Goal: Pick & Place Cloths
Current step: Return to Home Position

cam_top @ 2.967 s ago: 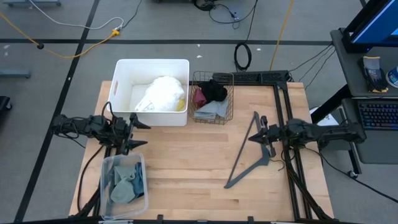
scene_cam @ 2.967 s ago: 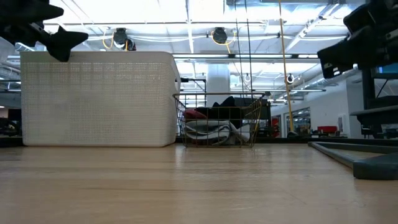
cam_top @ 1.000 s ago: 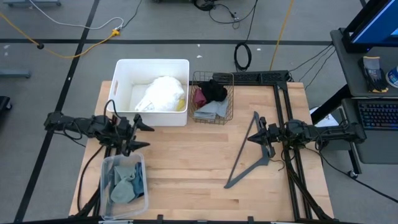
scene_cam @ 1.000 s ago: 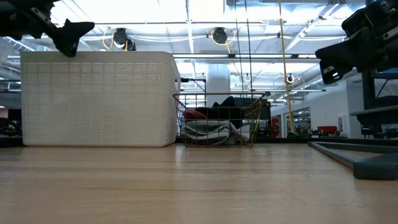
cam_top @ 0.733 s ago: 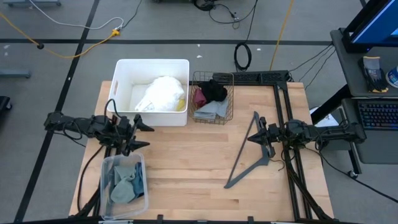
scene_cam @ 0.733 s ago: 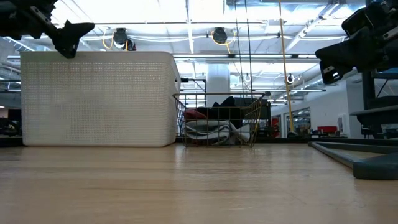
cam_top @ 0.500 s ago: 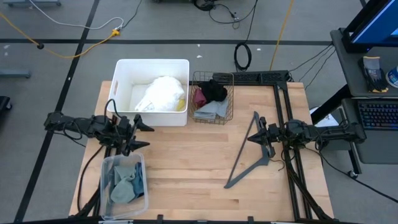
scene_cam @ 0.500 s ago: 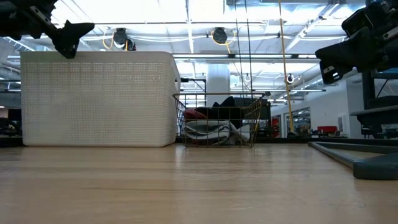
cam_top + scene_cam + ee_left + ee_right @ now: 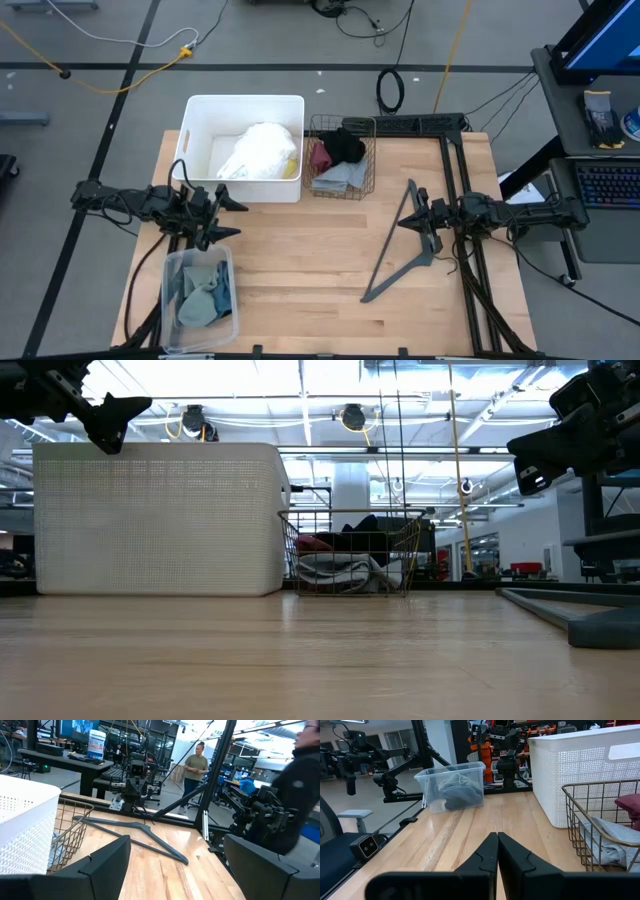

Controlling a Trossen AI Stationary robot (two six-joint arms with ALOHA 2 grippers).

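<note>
A white cloth (image 9: 258,150) and a yellow cloth (image 9: 290,168) lie in the white bin (image 9: 195,110). Maroon (image 9: 320,157), black (image 9: 347,146) and grey (image 9: 335,178) cloths fill the wire basket (image 9: 342,120). Teal and sage cloths (image 9: 203,293) sit in a clear tub (image 9: 168,290). My left gripper (image 9: 228,216) hovers open between bin and tub. My right gripper (image 9: 404,221) hovers shut above the dark grey clothes hanger.
The dark grey clothes hanger lies flat on the table's right half. Bare wood (image 9: 300,250) stretches between the two grippers. The bin and basket stand along the far edge, the tub at the near left corner. People (image 9: 196,767) stand in the room beyond the table.
</note>
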